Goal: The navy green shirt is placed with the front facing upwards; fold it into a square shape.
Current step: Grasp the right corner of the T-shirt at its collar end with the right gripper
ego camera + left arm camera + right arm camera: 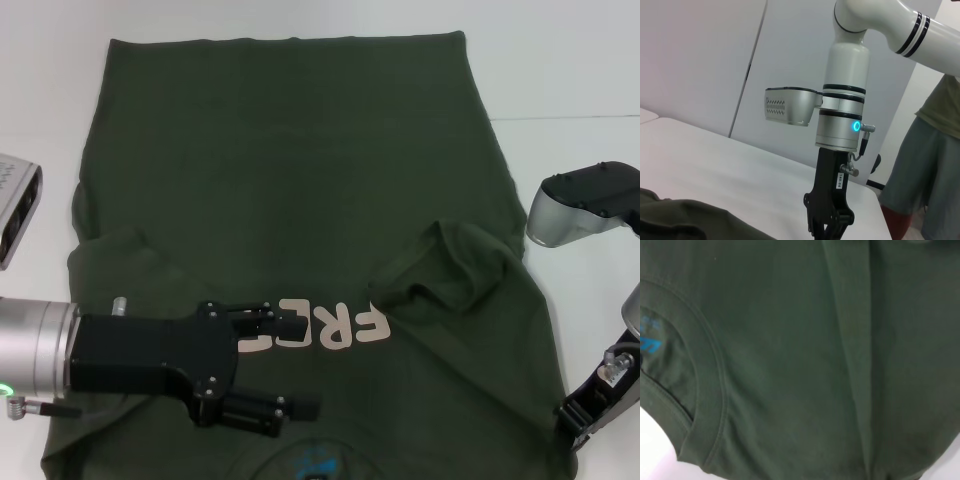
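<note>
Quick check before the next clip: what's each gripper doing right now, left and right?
Left gripper: open, empty, hovering over the navy green shirt beside the lettering.
Right gripper: low at the shirt's right edge; open or shut cannot be told.

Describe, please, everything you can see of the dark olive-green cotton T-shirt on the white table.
The dark olive-green cotton T-shirt lies spread front-up on the white table, hem at the far edge. Both sleeves are folded inward over the chest, the one on the right rumpled. Pale block letters "FRE" show, partly hidden by the left gripper above them. Blue print sits near the ribbed collar. The right gripper is at its near right edge.
</note>
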`<action>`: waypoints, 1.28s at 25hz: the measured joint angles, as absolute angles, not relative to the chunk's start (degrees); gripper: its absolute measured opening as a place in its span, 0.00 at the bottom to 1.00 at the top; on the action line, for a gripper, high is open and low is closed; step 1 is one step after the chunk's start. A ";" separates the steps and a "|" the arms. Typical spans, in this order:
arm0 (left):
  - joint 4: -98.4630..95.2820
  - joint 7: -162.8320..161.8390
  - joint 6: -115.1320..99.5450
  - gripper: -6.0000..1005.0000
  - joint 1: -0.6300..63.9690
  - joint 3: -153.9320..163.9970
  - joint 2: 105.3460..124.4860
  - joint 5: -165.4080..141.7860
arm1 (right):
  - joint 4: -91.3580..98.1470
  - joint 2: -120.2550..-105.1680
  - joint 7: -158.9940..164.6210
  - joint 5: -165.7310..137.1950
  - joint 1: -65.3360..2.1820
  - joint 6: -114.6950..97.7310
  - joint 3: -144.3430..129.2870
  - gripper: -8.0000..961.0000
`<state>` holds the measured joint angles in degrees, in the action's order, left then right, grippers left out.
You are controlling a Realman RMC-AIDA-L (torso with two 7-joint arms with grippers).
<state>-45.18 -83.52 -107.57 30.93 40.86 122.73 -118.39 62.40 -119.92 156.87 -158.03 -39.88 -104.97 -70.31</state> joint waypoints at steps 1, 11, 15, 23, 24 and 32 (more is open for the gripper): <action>-45.18 -83.47 -107.57 0.91 30.93 40.87 122.76 -118.35 | 62.40 -119.90 156.88 -158.05 -39.85 -104.95 -70.33 0.24; -45.18 -83.51 -107.53 0.91 30.93 40.80 122.78 -118.31 | 63.23 -119.62 156.23 -158.20 -38.59 -104.24 -70.11 0.05; -45.18 -84.48 -106.85 0.91 30.92 40.26 122.79 -118.26 | 64.04 -119.36 154.30 -158.20 -37.26 -103.86 -69.18 0.05; -45.10 -92.01 -106.74 0.91 30.69 29.62 122.85 -118.20 | 66.88 -119.72 145.19 -152.93 -32.00 -102.55 -62.26 0.05; -45.09 -93.63 -106.74 0.91 30.65 28.48 122.70 -118.20 | 66.86 -119.66 143.78 -151.87 -31.33 -102.38 -61.14 0.05; -50.56 -111.93 -104.15 0.91 27.68 25.08 120.58 -124.51 | 60.88 -119.79 134.65 -147.21 -28.89 -100.09 -53.83 0.05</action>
